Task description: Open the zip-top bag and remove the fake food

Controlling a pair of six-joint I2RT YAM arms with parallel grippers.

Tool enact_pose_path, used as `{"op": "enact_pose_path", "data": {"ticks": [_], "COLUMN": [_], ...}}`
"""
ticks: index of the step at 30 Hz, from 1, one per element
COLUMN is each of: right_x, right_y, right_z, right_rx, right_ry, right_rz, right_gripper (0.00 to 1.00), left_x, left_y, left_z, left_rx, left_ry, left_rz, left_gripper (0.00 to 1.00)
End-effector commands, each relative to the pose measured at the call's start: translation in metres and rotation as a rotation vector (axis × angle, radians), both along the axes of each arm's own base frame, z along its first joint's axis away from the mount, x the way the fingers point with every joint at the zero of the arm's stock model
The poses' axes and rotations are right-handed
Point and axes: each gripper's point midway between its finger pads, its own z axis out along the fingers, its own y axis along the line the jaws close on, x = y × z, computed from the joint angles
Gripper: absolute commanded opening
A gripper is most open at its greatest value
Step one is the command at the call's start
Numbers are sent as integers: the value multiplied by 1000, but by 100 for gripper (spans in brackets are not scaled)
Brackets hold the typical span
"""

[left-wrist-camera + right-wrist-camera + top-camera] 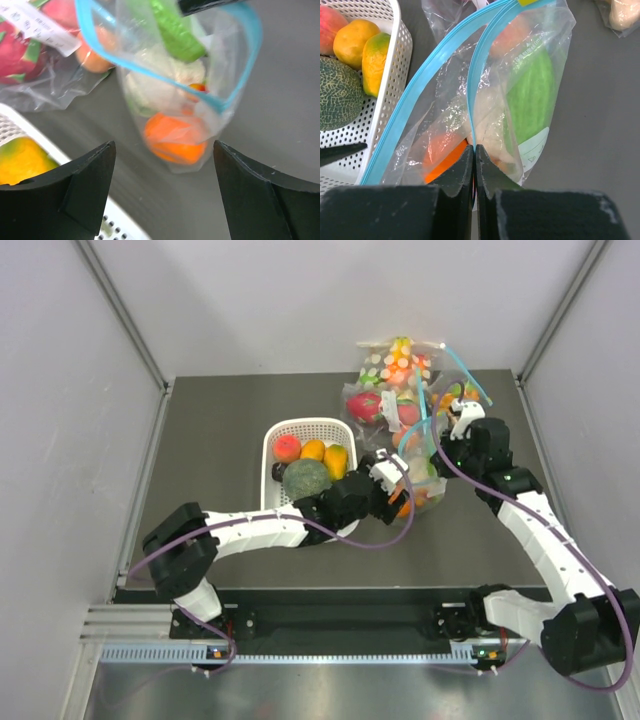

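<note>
The zip-top bag stands between my two grippers, its light-blue strip spread into an open loop. Inside it the fake food shows: a round orange fruit, a long green vegetable and a white lumpy piece. My right gripper is shut on one side of the blue strip at the mouth. My left gripper is open well above the bag's bottom end, with nothing between its fingers. In the top view it sits left of the bag, and the right gripper is at the bag's upper right.
A white perforated basket left of the bag holds a grey-green melon and several small fruits. A clear bag with a pink dragon fruit and more bags of toy food lie behind. The basket's rim is close under my left fingers.
</note>
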Motion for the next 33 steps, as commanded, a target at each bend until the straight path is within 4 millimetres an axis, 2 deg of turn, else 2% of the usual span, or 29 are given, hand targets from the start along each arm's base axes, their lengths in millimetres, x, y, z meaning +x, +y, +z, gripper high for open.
{"op": "enact_pose_path", "data": {"ticks": [1,3,7,9,10,11,12,13,14,15,16,17,18,19,20,21,22,25,29,30,32,33], "right_x": [-3,-4,-5,-6,-6,-6,-7,-7,-7,-8,-8,-8,-8,-8,-9,-9,-10,-10,-9,-9,-9,-8], "right_y": [-1,-1,-2,-2,-2,-3,-2,-2,-3,-3,-3,-3,-3,-3,-3,-3,-3,-4,-2,-2,-2,-2], "right_z": [13,13,14,15,15,16,16,17,17,16,18,17,17,18,19,20,20,22,19,20,21,22], "right_rx": [-10,-9,-12,-13,-13,-12,-13,-13,-13,-15,-12,-14,-12,-14,-11,-10,-11,-10,-8,-7,-6,-6], "right_ry": [-49,-50,-56,-57,-60,-63,-63,-66,-68,-65,-71,-70,-68,-71,-75,-78,-78,-88,-81,-81,-85,-87], "right_rz": [0,0,-1,1,1,1,4,2,1,2,2,3,2,4,4,4,3,3,9,8,8,7], "right_gripper": [0,0,0,0,0,0,0,0,0,0,0,0,0,0,0,0,0,0,0,0,0,0], "left_x": [18,24,25,31,35,45,52,60,62,64,69,70,72,75,77,80,85,89,90,90,86,85], "left_y": [22,32,40,42,41,40,37,31,25,16,6,2,-5,-8,-12,-15,-17,-15,-16,-18,-24,-27], "left_z": [37,51,97,109,123,120,135,119,116,131,115,107,114,110,96,99,88,73,59,59,47,48], "left_rx": [-1,-70,-250,-318,-358,-387,-421,-395,-392,-411,-385,-373,-383,-376,-352,-350,-329,-283,-250,-249,-228,-229], "left_ry": [-50,-24,-23,10,18,72,78,123,158,160,198,232,235,246,276,273,285,305,322,325,358,363], "left_rz": [91,105,65,53,53,57,59,78,64,39,39,40,26,28,32,33,53,83,87,82,47,32], "left_gripper": [84,84,83,83,83,83,83,83,84,84,85,85,85,85,85,85,85,85,85,84,78,69]}}
